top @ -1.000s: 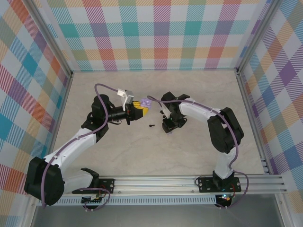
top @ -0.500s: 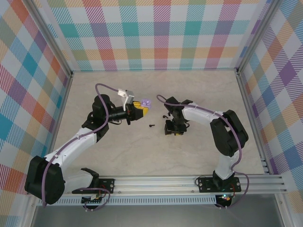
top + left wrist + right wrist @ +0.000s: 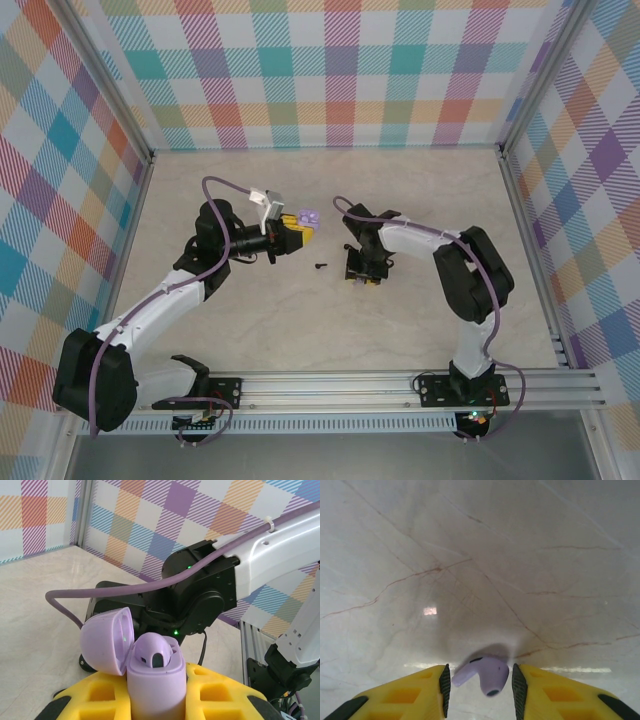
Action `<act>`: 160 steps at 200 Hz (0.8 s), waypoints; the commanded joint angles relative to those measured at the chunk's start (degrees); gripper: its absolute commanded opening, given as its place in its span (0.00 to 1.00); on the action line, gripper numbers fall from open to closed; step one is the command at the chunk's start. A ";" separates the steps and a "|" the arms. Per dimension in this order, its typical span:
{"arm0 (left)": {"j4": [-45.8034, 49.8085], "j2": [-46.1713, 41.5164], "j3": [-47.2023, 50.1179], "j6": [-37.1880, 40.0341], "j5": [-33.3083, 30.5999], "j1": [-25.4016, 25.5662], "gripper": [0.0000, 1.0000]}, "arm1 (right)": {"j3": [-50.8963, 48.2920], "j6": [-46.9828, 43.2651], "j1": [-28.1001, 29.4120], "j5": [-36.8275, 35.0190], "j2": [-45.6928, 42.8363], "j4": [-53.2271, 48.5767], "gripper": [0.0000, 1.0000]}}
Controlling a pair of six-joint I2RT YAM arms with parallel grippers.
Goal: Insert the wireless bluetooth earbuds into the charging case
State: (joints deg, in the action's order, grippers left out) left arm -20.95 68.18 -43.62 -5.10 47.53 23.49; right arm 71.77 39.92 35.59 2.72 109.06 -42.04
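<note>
My left gripper (image 3: 298, 231) is shut on the body of a lavender charging case (image 3: 155, 680), held upright above the table with its lid (image 3: 104, 641) hinged open to the left. One lavender earbud (image 3: 155, 652) sits in the case. My right gripper (image 3: 361, 275) points down at the table, and a second lavender earbud (image 3: 487, 672) lies between its yellow fingers (image 3: 405, 697). The jaws stand open, with a small gap on each side of the earbud. A black earbud (image 3: 320, 266) lies on the table between the two grippers.
The marble-patterned table (image 3: 330, 330) is walled by checked panels, with aluminium rails (image 3: 530, 250) along the right and near edges. The right arm's black wrist and purple cable (image 3: 200, 590) hang close behind the held case.
The right wrist has shifted slightly above the table near the black earbud. The left arm with the case has stayed still.
</note>
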 commanded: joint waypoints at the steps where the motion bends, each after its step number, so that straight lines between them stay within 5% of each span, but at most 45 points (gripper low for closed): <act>1: -1.10 0.45 -0.28 0.24 1.00 -0.55 0.00 | 2.73 0.33 -0.34 -0.71 2.07 -1.05 0.39; 94: -1.30 0.70 -0.10 0.39 0.73 -0.56 0.00 | 11.02 -8.50 2.44 -5.16 8.19 -9.52 0.23; 160: -1.35 0.60 -0.16 0.36 0.55 -0.55 0.00 | 10.58 -9.86 2.90 -5.69 8.86 -11.11 0.27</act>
State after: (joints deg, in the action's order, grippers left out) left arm -21.04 68.84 -43.62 -5.08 47.51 23.49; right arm 82.00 31.62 37.98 -2.90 116.36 -52.34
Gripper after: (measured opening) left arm 0.185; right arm 0.265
